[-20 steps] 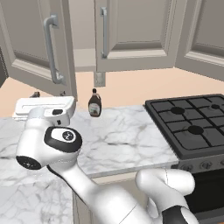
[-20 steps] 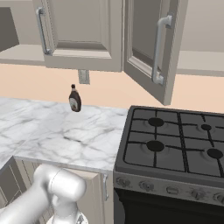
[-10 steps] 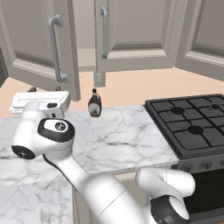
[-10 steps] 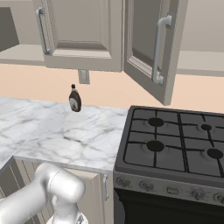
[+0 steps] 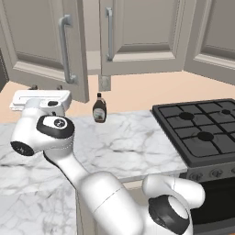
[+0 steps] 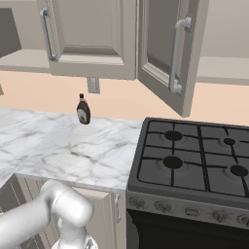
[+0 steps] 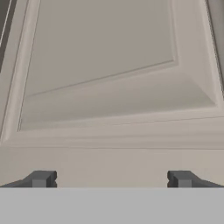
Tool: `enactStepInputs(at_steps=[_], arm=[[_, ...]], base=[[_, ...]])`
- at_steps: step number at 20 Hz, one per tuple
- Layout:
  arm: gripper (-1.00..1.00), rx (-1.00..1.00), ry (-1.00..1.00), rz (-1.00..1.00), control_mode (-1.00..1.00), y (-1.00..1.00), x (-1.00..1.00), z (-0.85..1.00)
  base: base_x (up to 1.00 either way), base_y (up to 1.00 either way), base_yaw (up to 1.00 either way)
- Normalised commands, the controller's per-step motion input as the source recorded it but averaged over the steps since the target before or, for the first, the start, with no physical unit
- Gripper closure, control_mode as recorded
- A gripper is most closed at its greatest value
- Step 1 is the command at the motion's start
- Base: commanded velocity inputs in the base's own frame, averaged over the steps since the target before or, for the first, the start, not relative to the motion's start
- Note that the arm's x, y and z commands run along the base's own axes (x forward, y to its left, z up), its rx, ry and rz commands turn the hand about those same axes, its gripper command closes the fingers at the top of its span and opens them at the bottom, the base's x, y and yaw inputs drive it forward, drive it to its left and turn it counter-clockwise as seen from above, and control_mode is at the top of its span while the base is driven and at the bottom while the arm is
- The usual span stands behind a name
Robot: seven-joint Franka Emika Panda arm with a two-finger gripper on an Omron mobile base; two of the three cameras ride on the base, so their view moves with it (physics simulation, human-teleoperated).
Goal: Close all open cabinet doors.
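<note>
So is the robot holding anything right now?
No. The gripper is wide open with nothing between its jaws, pointing at a cabinet door.

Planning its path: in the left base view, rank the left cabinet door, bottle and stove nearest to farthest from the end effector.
1. Cabinet door, just above the end effector.
2. Bottle, on the counter, rightward.
3. Stove, far right.

Two taupe cabinet doors (image 5: 43, 46) (image 6: 168, 48) hang ajar.

The arm (image 5: 69, 156) reaches up and left, tool (image 7: 112, 179) fingers spread wide apart.
</note>
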Motion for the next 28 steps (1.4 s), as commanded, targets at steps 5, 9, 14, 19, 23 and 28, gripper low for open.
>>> enactStepInputs(at_steps=[5, 9, 14, 19, 23, 28], arm=[[-1.0, 0.06, 0.0, 0.0, -1.0, -0.24, 0.43, -0.03], [-1.0, 0.07, 0.0, 0.02, -1.0, -0.35, 0.38, -0.05], [-1.0, 0.08, 0.0, 0.05, -1.0, -0.44, 0.37, -0.03], [-1.0, 0.08, 0.0, 0.06, -1.0, -0.45, 0.39, -0.04], [-1.0, 0.07, 0.0, 0.08, -1.0, -0.43, 0.44, -0.06], [-1.0, 0.07, -0.01, 0.1, -1.0, -0.46, 0.48, -0.06]], base=[[0.0, 0.0, 0.0], [0.0, 0.0, 0.0], [0.0, 0.0, 0.0], [0.0, 0.0, 0.0], [0.0, 0.0, 0.0], [0.0, 0.0, 0.0]])
